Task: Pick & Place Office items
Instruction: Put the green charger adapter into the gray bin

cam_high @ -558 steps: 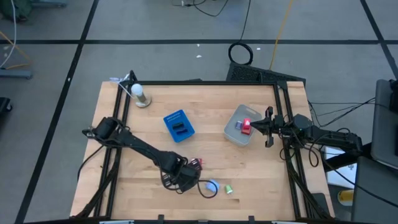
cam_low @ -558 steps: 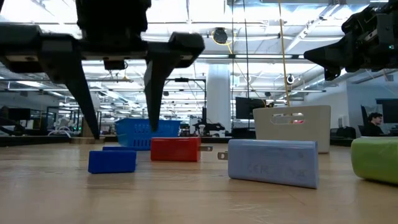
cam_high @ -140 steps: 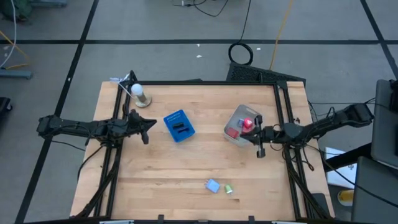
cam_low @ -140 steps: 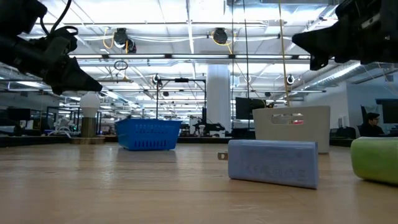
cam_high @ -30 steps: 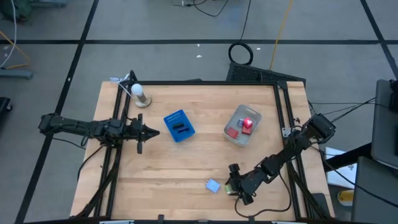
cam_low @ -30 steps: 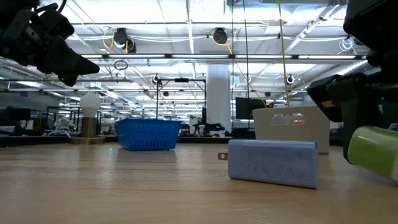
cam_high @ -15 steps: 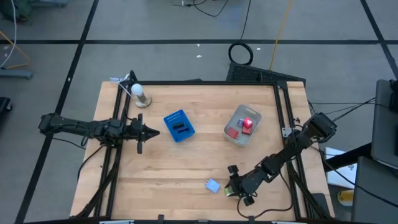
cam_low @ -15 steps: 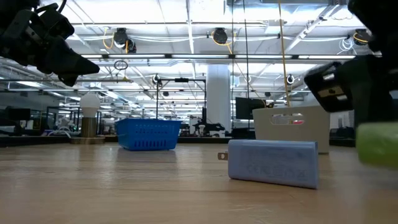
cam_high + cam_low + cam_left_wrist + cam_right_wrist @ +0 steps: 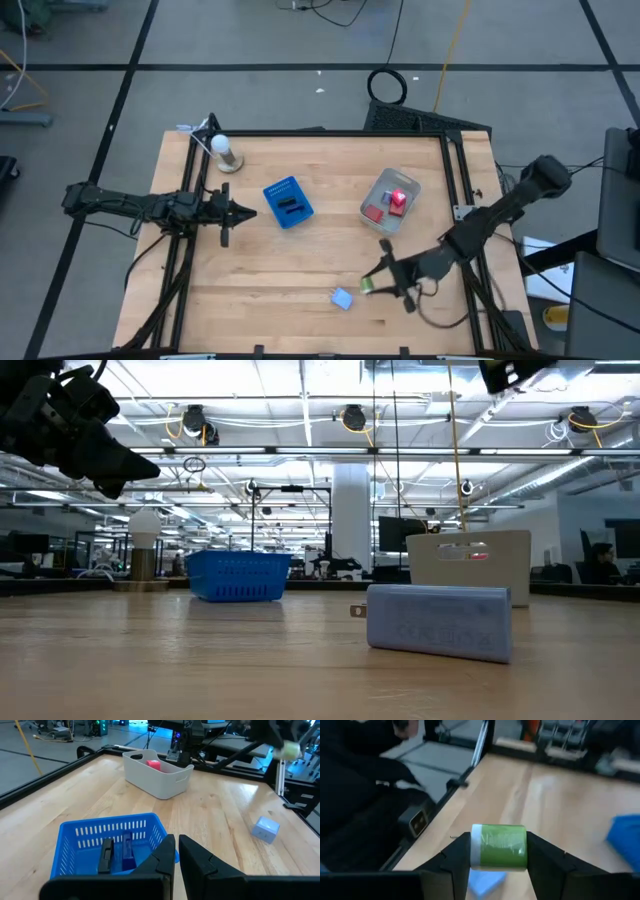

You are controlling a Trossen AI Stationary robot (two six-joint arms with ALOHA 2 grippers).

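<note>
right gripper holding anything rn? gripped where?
Yes: the right gripper holds the green piece, one finger on each of its two opposite ends, lifted above the table. The left gripper holds nothing, fingers together near the blue tray.

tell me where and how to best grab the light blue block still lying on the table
Judging by its pose, take the light blue block across its two long flat faces, coming straight down from above. It lies flat on the bare wood with nothing touching it, so both faces look free. The right end effector, nearest, is full: it grips the green piece.
</note>
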